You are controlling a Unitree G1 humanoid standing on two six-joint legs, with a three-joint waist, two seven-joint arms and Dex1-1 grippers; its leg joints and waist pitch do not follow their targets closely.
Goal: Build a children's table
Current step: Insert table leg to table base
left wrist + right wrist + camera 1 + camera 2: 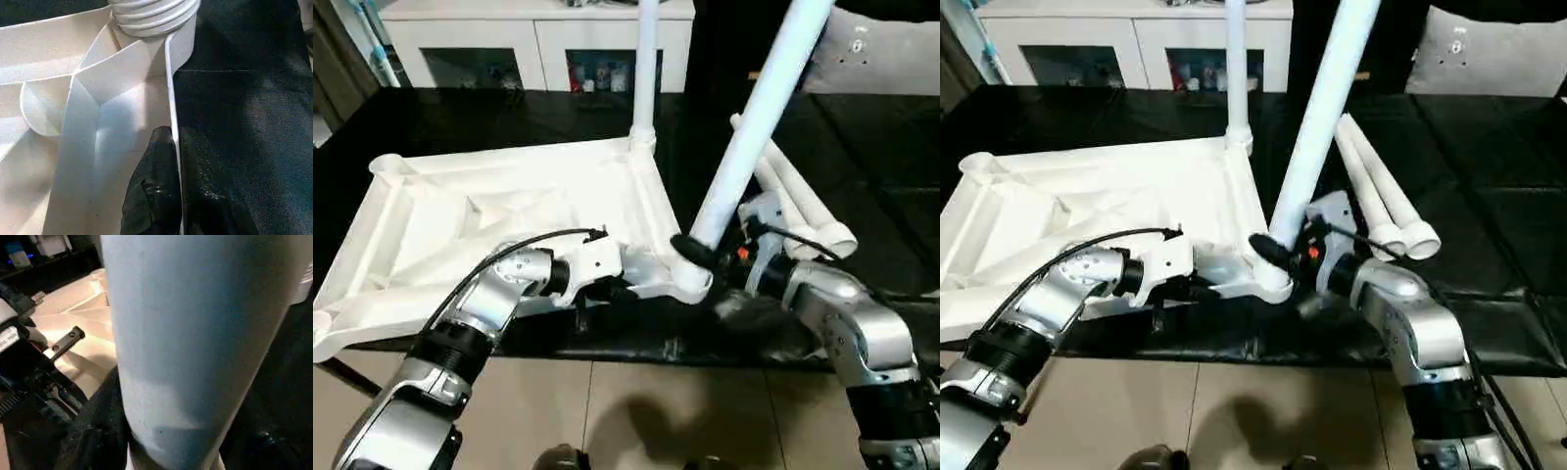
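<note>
Four white tube legs are accounted for. One leg (646, 69) stands upright in the far corner socket of the table top (499, 211). A second leg (759, 117) leans steeply, its lower end at the near right corner socket (690, 279). Two spare legs (803, 211) lie side by side, touching, on the black work surface (460, 122) just right of the top.

The top lies underside up, ribs showing, toward the left of the black surface. Its near edge runs close along the near edge of the surface, and its near left corner (323, 328) overhangs that edge above the tiled floor (607, 411).

The left gripper (171, 142) is at the near rim of the top, just left of the near right socket. In the left wrist view its two black fingers (156, 191) are closed on the thin rim wall, one on each side.

The right gripper (695, 250) is at the foot of the leaning leg. A black finger (1268, 250) wraps the tube just above the socket, and in the right wrist view the tube sits between the fingers, clamped.

Open black surface lies behind the top on the left and to the right of the spare legs. A white cabinet (538, 39) stands beyond the far edge. The grippers work near each other at the one corner.
</note>
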